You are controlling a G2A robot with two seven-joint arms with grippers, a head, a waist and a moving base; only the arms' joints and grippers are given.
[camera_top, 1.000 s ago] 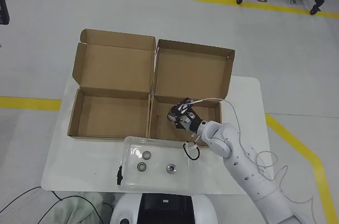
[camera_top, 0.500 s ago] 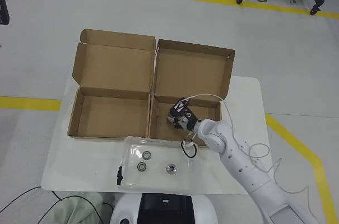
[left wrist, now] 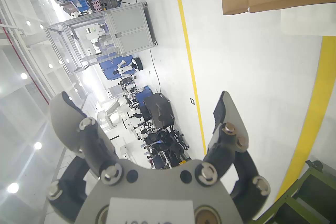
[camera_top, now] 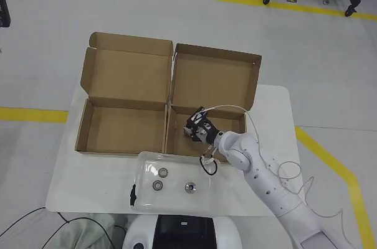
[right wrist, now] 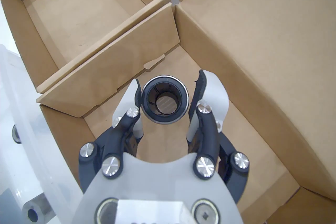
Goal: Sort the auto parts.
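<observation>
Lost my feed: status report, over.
Left gripper open. Right gripper at bearing inside right box, grip unclear. Nothing blocking.

Hidden and cropped items at the sorting table.
Seen from above, the right gripper [camera_top: 192, 128] covers the black sleeve [right wrist: 164, 100] and part of the floor of the right box [camera_top: 177, 142]; in the right wrist view the clear tray [right wrist: 15, 93] and a metal cylinder [right wrist: 34, 209] run off-frame, and a blurred round piece [right wrist: 16, 133] behind the tray wall is possibly a bearing.

My right hand [right wrist: 168, 86] down inside the right box [right wrist: 249, 57], tall lid flap [camera_top: 214, 81] ahead, doubled cardboard walls [right wrist: 118, 51] barring the way sideways to the left box [right wrist: 78, 12], clear bin [camera_top: 176, 155] rim behind, open room straight up.
</observation>
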